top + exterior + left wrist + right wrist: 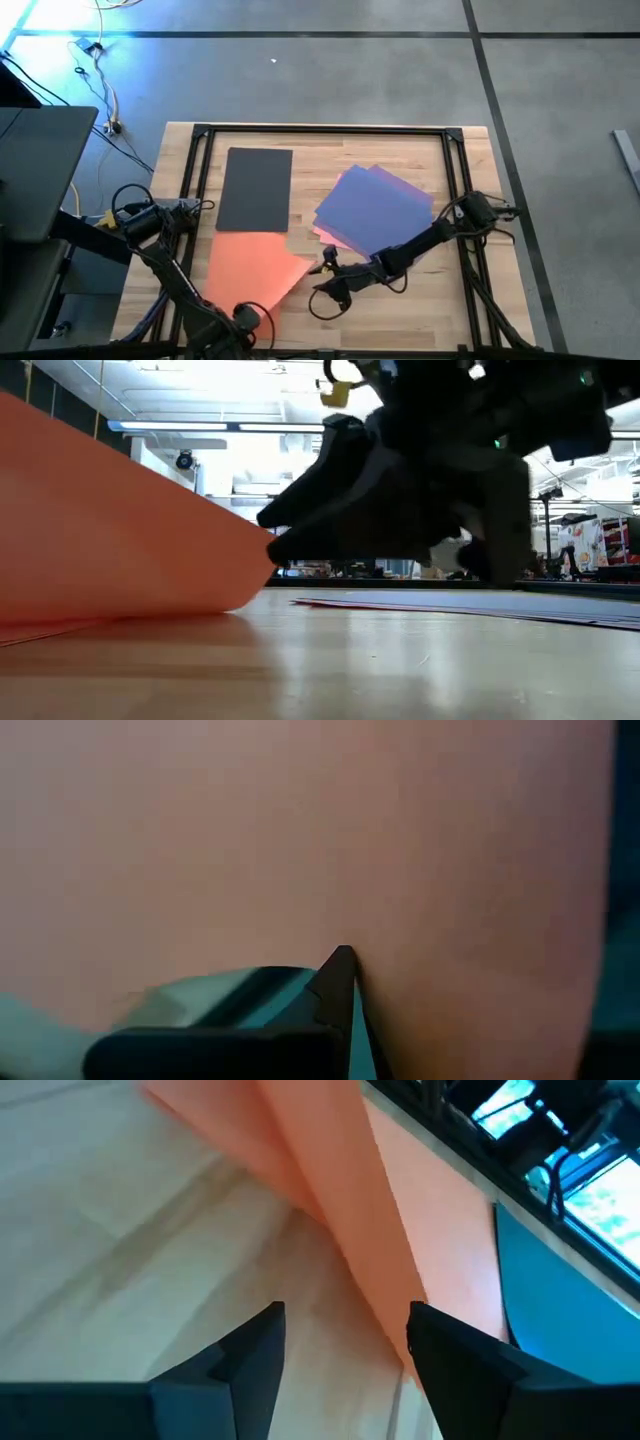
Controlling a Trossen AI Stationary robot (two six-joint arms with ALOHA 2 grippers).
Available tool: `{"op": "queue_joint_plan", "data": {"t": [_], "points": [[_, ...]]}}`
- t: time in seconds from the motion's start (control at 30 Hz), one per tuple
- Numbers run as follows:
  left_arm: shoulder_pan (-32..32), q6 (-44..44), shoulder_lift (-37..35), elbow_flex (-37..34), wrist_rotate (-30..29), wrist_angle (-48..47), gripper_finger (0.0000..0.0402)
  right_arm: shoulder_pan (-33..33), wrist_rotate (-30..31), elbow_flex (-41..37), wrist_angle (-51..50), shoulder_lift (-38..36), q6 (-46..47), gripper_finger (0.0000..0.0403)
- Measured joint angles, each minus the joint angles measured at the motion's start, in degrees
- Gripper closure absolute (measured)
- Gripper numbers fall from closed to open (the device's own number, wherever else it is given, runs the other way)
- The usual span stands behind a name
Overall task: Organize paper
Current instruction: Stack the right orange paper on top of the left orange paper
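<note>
From above, the wooden table (470, 290) carried the sheets in three places. The dark grey sheet (255, 188) lay flat toward the table's far left part. Directly at its 6 o'clock side lay the orange sheet (252, 275), with one corner reaching toward 3 o'clock. At about 3 o'clock from the grey one sat a fanned pile: the blue sheet (372, 210) uppermost, the purple sheet (408, 190) showing along its 1 o'clock edge, and the pink sheet (328, 236) peeking out at its 7 o'clock edge.

The right gripper (323, 272) reached across from the right, past the pile's near edge, and stood at the orange sheet's 3 o'clock corner. Its wrist view showed the two dark fingers (240, 1355) apart, with the lifted orange edge (340, 1190) running between them and close against one finger; whether they pinched it could not be told. From table level the orange paper (110, 530) curved up off the wood, its raised corner just meeting the dark gripper (275, 530) tips.

The left gripper (245, 318) sat at the orange sheet's 6 o'clock edge, closed. Its own camera was filled with orange-pink paper (300, 830) right against a fingertip (342, 960); whether it was actually clamping the sheet could not be told.
</note>
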Motion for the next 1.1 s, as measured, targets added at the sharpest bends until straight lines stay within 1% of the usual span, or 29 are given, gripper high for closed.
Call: {"op": "queue_joint_plan", "data": {"t": [0.23,0.43,0.57,0.63,0.7,0.77,0.87,1.03,1.1], "points": [[2.10,-0.04,0.85,0.02,-1.43,-2.50,0.0401,-0.26,0.20,2.77,-1.75,0.00,-3.61,0.0226],[3.93,1.74,2.36,-0.02,-0.86,-3.60,0.0401,-2.13,0.61,3.01,-1.11,0.04,-7.36,0.0231],[4.38,1.91,2.64,-0.02,-1.08,-3.57,0.0402,-3.60,-2.72,3.01,-0.39,0.09,-8.10,0.0231],[4.54,1.91,2.64,-0.02,-1.10,-3.56,0.0402,-3.92,-4.87,3.03,0.36,0.09,-10.11,0.0231],[4.68,1.93,2.64,-0.02,-1.10,-3.56,0.0402,-3.93,-5.53,3.75,0.12,0.38,-12.43,0.0231],[4.84,1.95,2.64,-0.02,-1.14,-3.56,0.0402,-3.91,-5.64,5.72,0.01,1.65,-14.25,0.0231],[5.00,1.95,2.64,-0.02,-1.27,-3.52,0.0402,-3.93,-5.59,10.99,-2.21,5.30,-17.30,0.0231],[4.99,3.19,2.64,-0.02,-2.69,-3.68,0.0402,-3.43,-1.70,21.64,-12.81,11.63,-20.32,0.0233],[4.99,5.30,2.64,-0.02,-2.78,-3.71,0.0401,-2.82,-0.86,25.58,-16.91,13.26,-20.48,0.0248]]}}
